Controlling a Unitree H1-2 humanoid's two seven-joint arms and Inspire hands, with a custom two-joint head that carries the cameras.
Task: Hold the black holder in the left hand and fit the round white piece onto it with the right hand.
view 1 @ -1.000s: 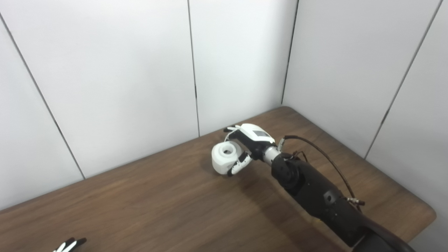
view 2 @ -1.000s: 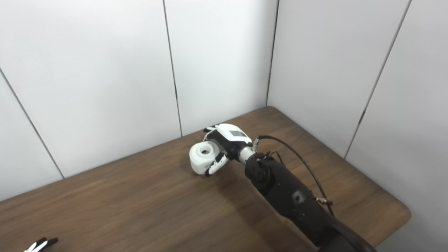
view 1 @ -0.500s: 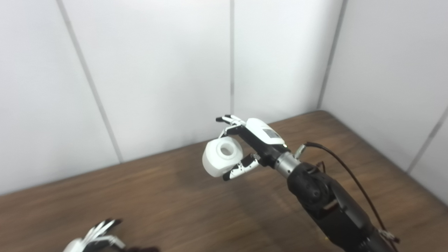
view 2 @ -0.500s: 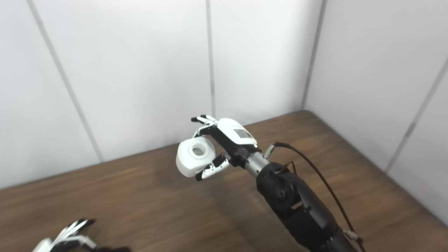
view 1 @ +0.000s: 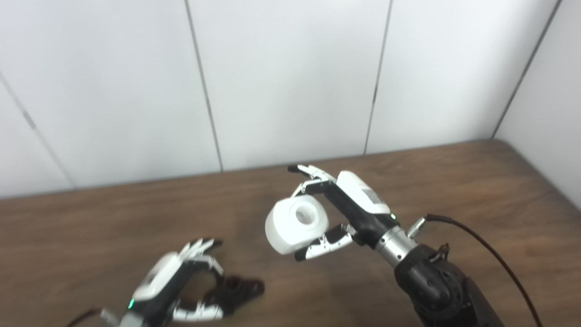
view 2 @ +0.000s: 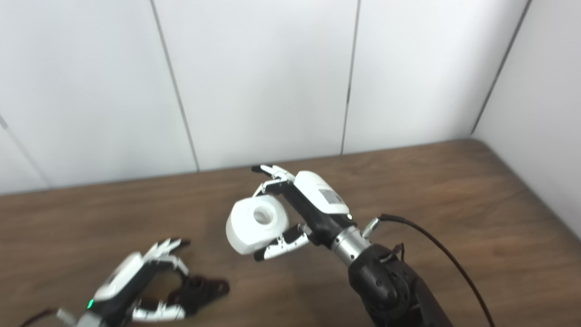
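Gripping round white piece [view 1: 296,223] aloft — right robot hand [view 1: 347,213], mid-table.

- Round white piece [view 1: 297,223]: plain white all over, shaded grey inside centre hole. No pattern.
- Black holder [view 1: 236,290]: solid black, glossy; blurred, no markings legible.
- Right hand [view 1: 345,213]: white back shell w/ small grey label patch; black palm & frame; fingers [view 1: 323,243] white w/ black tips; tiny green light nr wrist.
- Right wrist cuff [view 1: 394,240]: bare silver metal. Forearm [view 1: 438,290]: matte black; black cable [view 1: 494,261] alongside.
- Left hand [view 2: 131,284]: white back, black underside, white fingers w/ black tips; green light at wrist end.
- Table [view 1: 454,181]: dark brown wood grain, streaked lengthwise.
- Wall panels [view 1: 290,72]: white/pale grey, thin dark seams betw. panels.
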